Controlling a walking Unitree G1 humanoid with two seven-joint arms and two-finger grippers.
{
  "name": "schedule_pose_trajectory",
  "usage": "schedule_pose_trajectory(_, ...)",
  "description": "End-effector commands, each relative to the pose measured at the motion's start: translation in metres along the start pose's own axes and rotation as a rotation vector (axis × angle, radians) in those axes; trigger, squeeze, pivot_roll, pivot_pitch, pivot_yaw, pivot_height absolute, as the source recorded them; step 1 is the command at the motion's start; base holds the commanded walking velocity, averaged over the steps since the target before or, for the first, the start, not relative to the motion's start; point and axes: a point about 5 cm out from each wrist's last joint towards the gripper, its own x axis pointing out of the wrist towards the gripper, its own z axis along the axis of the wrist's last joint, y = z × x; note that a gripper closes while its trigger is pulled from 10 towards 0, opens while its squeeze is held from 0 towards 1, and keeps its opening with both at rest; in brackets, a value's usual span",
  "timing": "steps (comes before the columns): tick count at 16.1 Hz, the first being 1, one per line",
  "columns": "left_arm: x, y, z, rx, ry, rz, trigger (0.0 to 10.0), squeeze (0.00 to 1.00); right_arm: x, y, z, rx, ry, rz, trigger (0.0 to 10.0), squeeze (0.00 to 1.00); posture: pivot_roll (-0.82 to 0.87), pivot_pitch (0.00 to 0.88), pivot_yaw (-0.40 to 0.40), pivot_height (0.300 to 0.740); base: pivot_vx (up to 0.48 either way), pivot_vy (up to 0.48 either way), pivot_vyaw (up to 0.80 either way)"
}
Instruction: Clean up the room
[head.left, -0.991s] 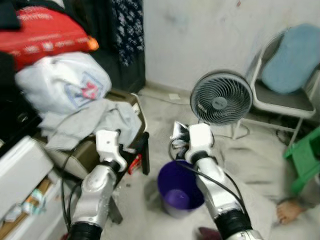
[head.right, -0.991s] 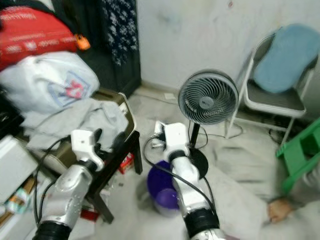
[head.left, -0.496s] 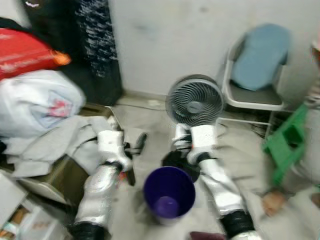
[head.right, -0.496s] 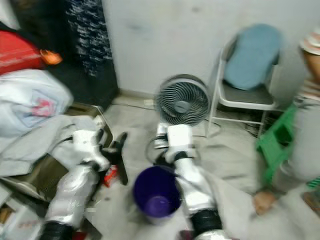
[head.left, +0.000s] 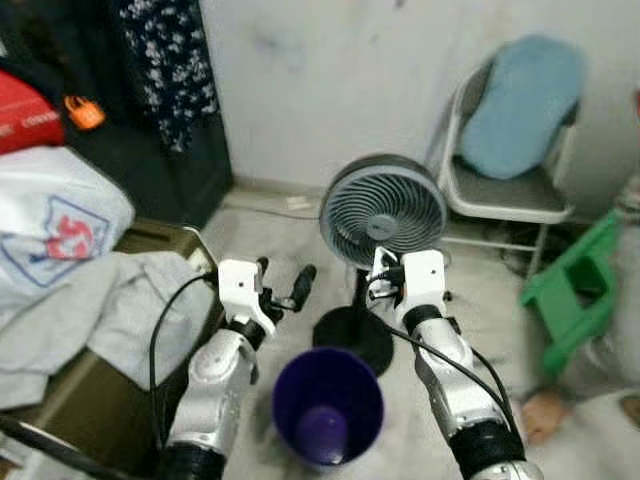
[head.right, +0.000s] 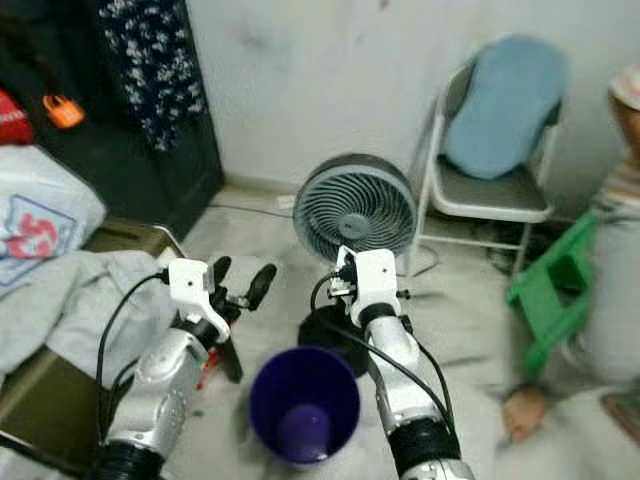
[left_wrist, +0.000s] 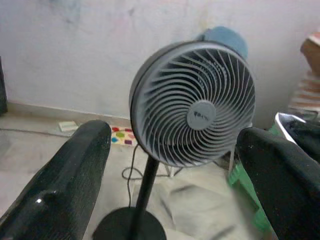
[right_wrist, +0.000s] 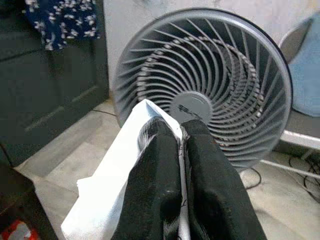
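A purple bin stands on the floor between my two arms, just below them. My right gripper is shut on a crumpled white wrapper; it is held up in front of the grey pedestal fan, above the far rim of the bin. The wrapper's white edge peeks out beside the right wrist. Level with it to the left, my left gripper is open with nothing between its fingers and points at the fan.
A grey cloth lies over a brown case on the left, under a white bag. Behind the fan stands a folding chair with a blue cushion. A green stool and a person's foot are at right.
The camera has swung right, so the clutter on the left slid out of view. The bin now sits centred under my arms. The right gripper still holds the wrapper.
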Motion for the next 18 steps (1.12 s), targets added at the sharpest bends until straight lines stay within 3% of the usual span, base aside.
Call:
schedule_pose_trajectory(1,-0.005,0.010,0.003,0.011,-0.012,0.030,10.0,0.00,0.003,0.012,0.006,0.001,-0.023,0.034,10.0,0.00,-0.02,0.010,0.010,0.740,0.000,0.000,0.00)
schedule_pose_trajectory(3,-0.006,0.008,0.007,0.006,-0.035,-0.016,10.0,0.00,0.003,0.012,0.006,0.013,-0.023,0.020,10.0,0.00,-0.02,0.010,0.010,0.740,0.000,0.000,0.00)
schedule_pose_trajectory(6,-0.016,0.010,0.016,0.096,-0.037,-0.129,10.0,0.00,0.005,0.010,-0.003,0.028,0.056,-0.035,10.0,0.00,0.00,0.027,-0.004,0.740,0.000,0.000,0.00)
schedule_pose_trajectory(7,-0.022,0.014,0.017,0.111,-0.018,-0.157,10.0,0.00,0.004,0.009,-0.008,0.066,0.094,-0.058,10.0,0.00,0.01,0.033,-0.004,0.740,0.000,0.000,0.00)
schedule_pose_trajectory(8,-0.031,0.017,0.017,0.134,0.010,-0.198,10.0,0.00,0.002,0.008,-0.014,0.050,0.130,-0.086,10.0,0.00,0.03,0.053,-0.002,0.740,0.000,0.000,0.00)
schedule_pose_trajectory(9,-0.051,0.018,0.011,0.144,0.100,-0.294,10.0,0.00,-0.004,-0.001,-0.029,0.035,0.232,-0.198,10.0,0.00,0.05,0.084,0.007,0.740,0.000,0.000,0.00)
schedule_pose_trajectory(10,-0.056,0.017,0.009,0.142,0.121,-0.319,10.0,0.00,-0.006,-0.004,-0.033,0.028,0.256,-0.233,10.0,0.00,0.05,0.084,0.007,0.740,0.000,0.000,0.00)
schedule_pose_trajectory(13,-0.081,-0.002,-0.002,0.189,0.225,-0.478,10.0,0.00,-0.012,-0.003,-0.043,0.087,0.323,-0.301,10.0,0.00,0.06,0.133,0.047,0.740,0.000,0.000,0.00)
schedule_pose_trajectory(18,-0.076,-0.004,0.014,0.183,0.208,-0.483,10.0,0.00,-0.013,0.004,-0.044,0.106,0.344,-0.327,10.0,0.00,0.08,0.142,0.073,0.740,0.000,0.000,0.00)
